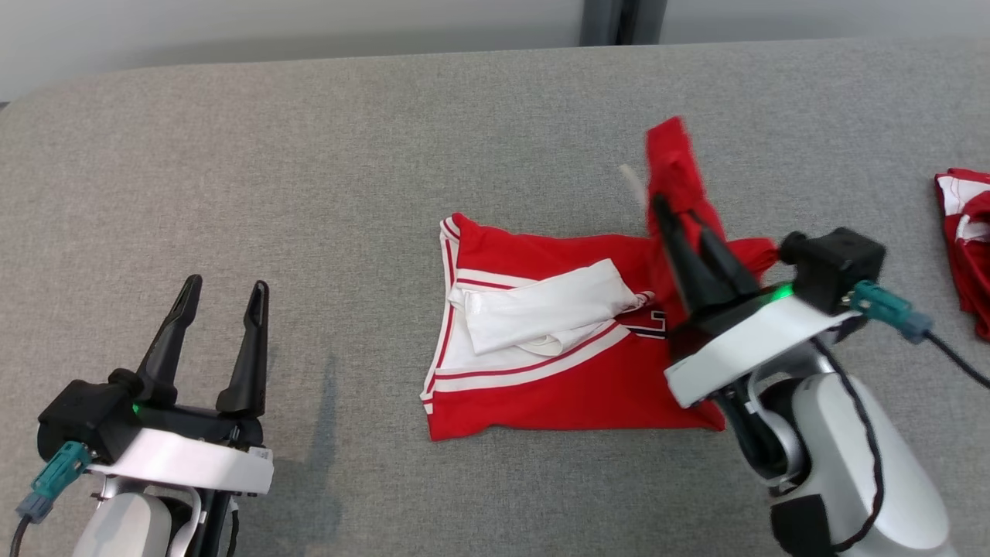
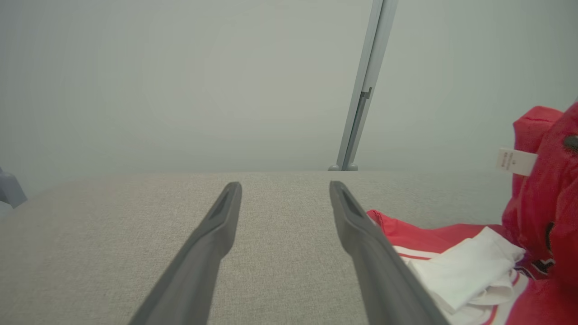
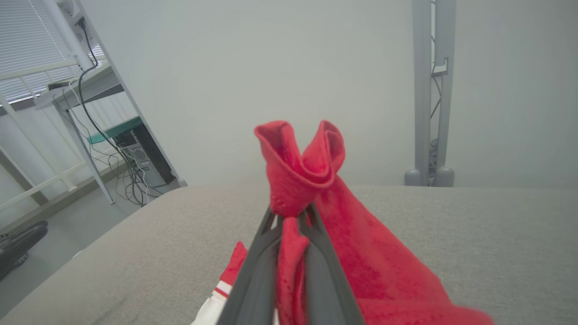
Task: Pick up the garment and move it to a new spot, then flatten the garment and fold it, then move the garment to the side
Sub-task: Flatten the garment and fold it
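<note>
The garment point(image 1: 541, 363) is a red jersey with white and red trim, partly folded on the grey table point(image 1: 309, 193), a white sleeve lying across its middle. My right gripper point(image 1: 681, 213) is shut on the garment's right edge and holds that red cloth lifted above the table; the right wrist view shows the cloth point(image 3: 302, 167) bunched over the fingertips. My left gripper point(image 1: 224, 290) hovers open and empty to the left of the garment. From the left wrist, the garment point(image 2: 456, 266) lies at lower right, with the raised part and its white tag point(image 2: 515, 161) beyond it.
A second red and white garment point(image 1: 963, 247) lies at the table's right edge. Broad bare grey cloth surface spreads to the left and behind. The right wrist view shows shelving and cables point(image 3: 113, 149) beyond the table's far corner.
</note>
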`<state>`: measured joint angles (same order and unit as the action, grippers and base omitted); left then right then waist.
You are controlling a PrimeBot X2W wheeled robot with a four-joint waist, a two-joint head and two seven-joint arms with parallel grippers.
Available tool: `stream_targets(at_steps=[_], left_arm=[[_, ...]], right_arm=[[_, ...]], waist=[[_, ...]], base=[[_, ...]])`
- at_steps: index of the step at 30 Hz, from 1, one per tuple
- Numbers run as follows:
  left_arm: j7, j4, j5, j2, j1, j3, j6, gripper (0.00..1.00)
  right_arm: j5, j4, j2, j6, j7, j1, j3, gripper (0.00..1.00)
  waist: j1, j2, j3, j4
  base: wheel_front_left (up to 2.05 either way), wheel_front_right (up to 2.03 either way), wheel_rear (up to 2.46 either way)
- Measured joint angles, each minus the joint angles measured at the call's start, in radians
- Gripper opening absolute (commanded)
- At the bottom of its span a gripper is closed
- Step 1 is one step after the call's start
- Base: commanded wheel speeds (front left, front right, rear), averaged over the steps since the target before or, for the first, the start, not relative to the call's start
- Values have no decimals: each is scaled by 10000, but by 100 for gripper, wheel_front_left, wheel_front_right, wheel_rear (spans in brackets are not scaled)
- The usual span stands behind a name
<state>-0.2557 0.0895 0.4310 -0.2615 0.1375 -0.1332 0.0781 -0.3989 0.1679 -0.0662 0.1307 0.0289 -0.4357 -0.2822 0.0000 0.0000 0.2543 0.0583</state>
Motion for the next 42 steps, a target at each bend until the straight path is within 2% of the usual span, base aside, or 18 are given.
stream_targets(at_steps=[4,11,18,19,20,21,28,31,34,38,42], left_arm=[[4,56,0,67,157,-174,15,100],[0,291,19,174,338,-424,151,100],[-15,550,23,228,572,-585,265,100],[-15,589,33,234,588,-598,268,100],[-15,633,36,234,609,-606,276,100],[-17,667,36,232,647,-604,278,100],[-35,851,33,232,718,-570,324,100],[-42,886,15,245,719,-504,349,100],[-44,890,10,253,713,-364,345,100],[-44,851,-44,278,615,-165,284,100],[-44,796,-113,278,466,84,174,100]], right_arm=[[-495,460,161,0,121,-97,-1076,0],[-2314,1954,176,0,1329,-702,-2959,0],[-3450,3568,178,0,2013,-1630,-4121,0],[-3568,3728,171,0,2079,-1747,-4274,9],[-3745,3827,165,0,2107,-1842,-4435,43],[-3875,3942,174,0,2176,-1941,-4575,98],[-4372,3904,169,0,2290,-2319,-5323,100],[-4172,3256,182,0,2316,-2455,-5173,100],[-3653,2470,188,2,2330,-2452,-4520,100],[-2646,1670,157,0,2353,-1861,-3101,100],[-1739,1172,-221,2,2355,-1117,-1505,100]], waist=[[0,0,57,204],[0,0,245,669],[0,1,443,920],[0,0,467,935],[0,0,486,946],[0,0,498,950],[0,0,474,924],[0,0,431,882],[0,0,365,800],[0,0,247,674],[0,0,101,539]], base=[[0,0,0],[0,0,0],[0,0,0],[0,0,0],[0,0,0],[0,0,0],[0,0,0],[0,0,0],[0,0,0],[0,0,0],[0,0,0]])
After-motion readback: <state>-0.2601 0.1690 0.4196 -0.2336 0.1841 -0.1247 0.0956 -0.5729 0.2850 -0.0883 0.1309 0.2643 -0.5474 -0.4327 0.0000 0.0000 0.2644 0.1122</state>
